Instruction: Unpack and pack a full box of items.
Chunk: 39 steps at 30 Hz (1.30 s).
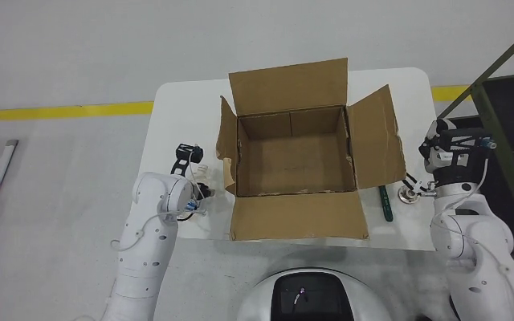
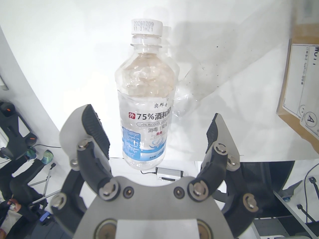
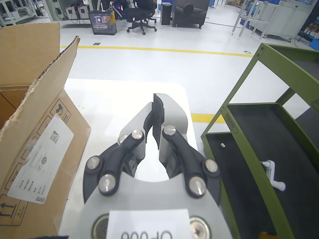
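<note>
An open cardboard box (image 1: 293, 152) stands in the middle of the white table (image 1: 185, 104), flaps spread, its inside bare. A clear bottle (image 2: 145, 105) with a white cap and a blue-white label lies on the table to the box's left. My left gripper (image 2: 152, 115) is open, a finger on each side of the bottle's lower half, not touching it. In the top view the left gripper (image 1: 191, 158) hangs by the table's left edge. My right gripper (image 3: 156, 105) is shut on nothing, above the table's right end beside the box (image 3: 37, 115); from above the right gripper (image 1: 438, 138) sits right of the box's flap.
A green-handled tool (image 1: 386, 202) and a small round metal piece (image 1: 411, 195) lie near the table's front right. A green cart (image 3: 261, 125) stands close to the table's right edge. A labelled box corner (image 2: 299, 95) shows in the left wrist view.
</note>
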Tool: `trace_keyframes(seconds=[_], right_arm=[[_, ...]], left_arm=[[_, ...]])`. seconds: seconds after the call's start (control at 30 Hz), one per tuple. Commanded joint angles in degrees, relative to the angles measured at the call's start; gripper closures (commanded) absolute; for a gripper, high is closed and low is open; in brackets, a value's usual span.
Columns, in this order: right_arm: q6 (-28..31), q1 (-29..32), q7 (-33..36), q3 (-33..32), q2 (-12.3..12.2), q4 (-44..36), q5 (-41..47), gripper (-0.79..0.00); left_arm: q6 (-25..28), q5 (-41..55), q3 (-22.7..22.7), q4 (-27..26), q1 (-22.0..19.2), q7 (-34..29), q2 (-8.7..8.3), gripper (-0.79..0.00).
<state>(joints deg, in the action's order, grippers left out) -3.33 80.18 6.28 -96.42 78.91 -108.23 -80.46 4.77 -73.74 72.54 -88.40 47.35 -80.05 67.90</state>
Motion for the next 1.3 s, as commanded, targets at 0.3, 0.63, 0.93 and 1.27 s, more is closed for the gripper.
trace_keyframes(seconds=[0.3, 0.63, 0.93, 1.27], right_arm=[[0.0, 0.0, 0.0, 0.0, 0.0, 0.0, 0.0, 0.0], [0.0, 0.0, 0.0, 0.0, 0.0, 0.0, 0.0, 0.0], [0.0, 0.0, 0.0, 0.0, 0.0, 0.0, 0.0, 0.0], [0.0, 0.0, 0.0, 0.0, 0.0, 0.0, 0.0, 0.0]], left_arm=[[5.4, 11.5, 7.6, -7.7, 2.5, -5.1, -1.17, -0.785], [6.8, 6.2, 6.5, -0.9, 4.6, 2.2, -1.82, -0.785], [5.4, 3.8, 3.7, 5.1, 2.9, 5.0, -1.62, -0.523], [4.8, 5.5, 4.1, 4.1, 3.9, 5.3, -1.85, 0.0]])
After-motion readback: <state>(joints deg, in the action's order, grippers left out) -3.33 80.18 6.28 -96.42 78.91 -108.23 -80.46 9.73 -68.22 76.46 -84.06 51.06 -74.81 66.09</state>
